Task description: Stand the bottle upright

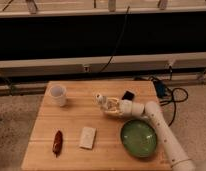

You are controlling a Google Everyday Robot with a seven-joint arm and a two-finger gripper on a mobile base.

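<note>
Fixed camera view. The gripper ends the white arm and sits over the wooden table, just beyond the far-left rim of the green plate. The arm runs along the plate's right side and bends in over its far edge. The gripper's tip meets the bottle. The gripper is shut, but whether it is clamped on the bottle or only pressed against it cannot be told from this view.

The bottle, small and whitish, lies beyond and to the left of the plate, clear of its rim and directly at the gripper's tip. It leans, with its narrower capped end pointing up and away from the plate and its body toward the gripper. Whether its base touches the table cannot be told.

Other items, placed from the plate:
- A white cup stands upright well to the left and farther back.
- A flat white block lies to the left, level with the plate.
- A dark reddish elongated object lies farther left again.
- A small black object sits just past the plate's far rim, near the arm.

Progress, as a judgement: the bottle has been reached and appears part-raised, neither flat nor vertical. Three steps remain: bring it fully upright, seat its base on the table, and withdraw the gripper so that the bottle stands alone.
</note>
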